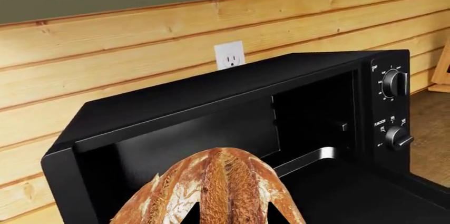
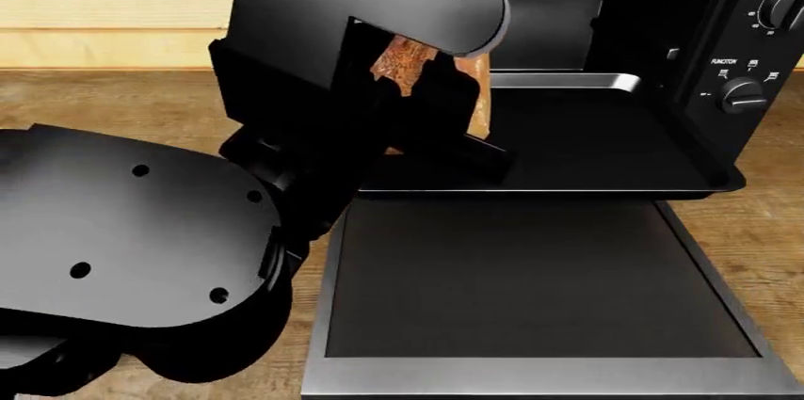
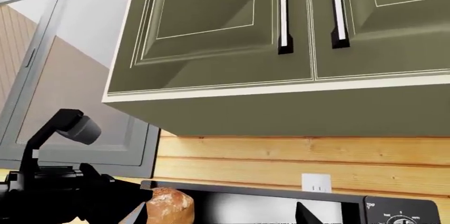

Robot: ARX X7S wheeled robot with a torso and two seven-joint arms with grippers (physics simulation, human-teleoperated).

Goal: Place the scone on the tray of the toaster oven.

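Note:
My left gripper is shut on the golden-brown scone and holds it above the left part of the black tray. The tray is pulled out of the open toaster oven. In the left wrist view the scone fills the space between my dark fingertips, facing the oven cavity and the tray's silvery edge. My right gripper is open and empty, raised high; it is out of the head view. From there the scone shows far off, in front of the oven's left end.
The flat oven door panel lies open toward me below the tray. Knobs sit on the oven's right panel. A wood-plank wall with a white outlet stands behind. Olive upper cabinets hang overhead. My left arm blocks the head view's left.

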